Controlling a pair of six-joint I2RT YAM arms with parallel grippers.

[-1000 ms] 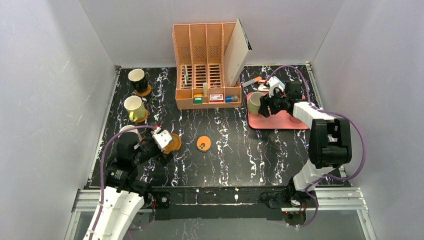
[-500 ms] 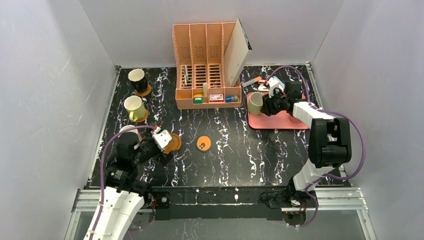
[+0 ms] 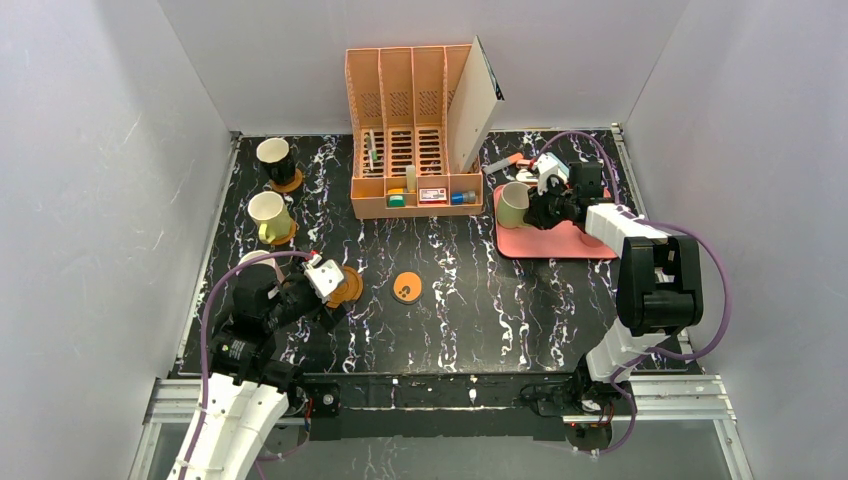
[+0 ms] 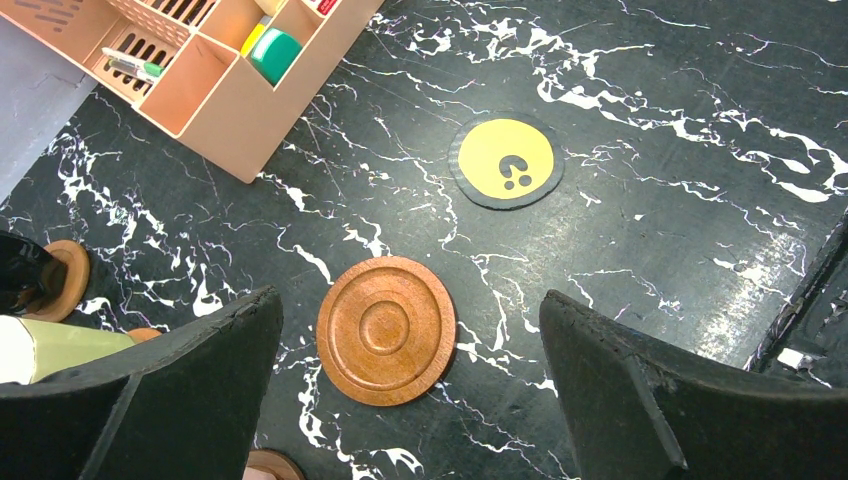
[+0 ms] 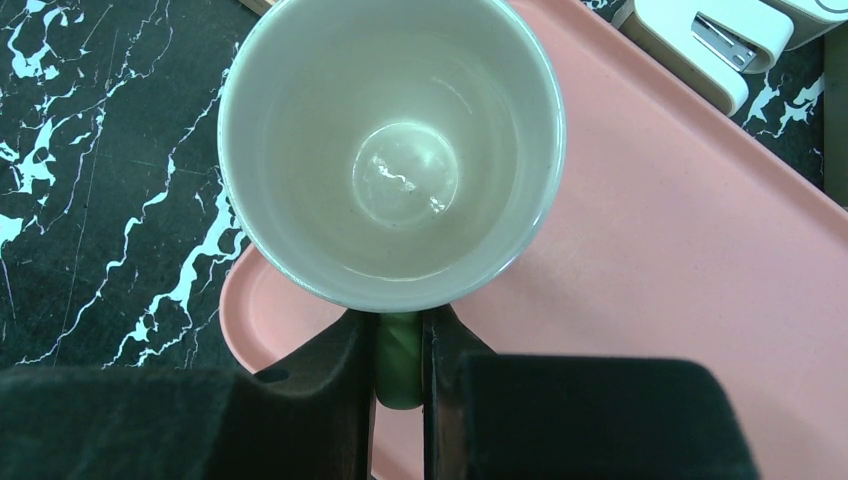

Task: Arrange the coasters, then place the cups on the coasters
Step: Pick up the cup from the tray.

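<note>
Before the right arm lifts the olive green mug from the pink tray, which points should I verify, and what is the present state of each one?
1. The right gripper is closed on the handle of the olive green mug with cream inside: ok.
2. Grip firm enough to lift: cannot tell.
3. Mug upright and empty on the pink rectangular tray: ok.
4. The large ringed wooden coaster is bare: ok.
5. Way down to that coaster is free: not ok, the open left gripper hangs over it.
6. The orange round coaster with dark marks is bare and unblocked: ok.
</note>
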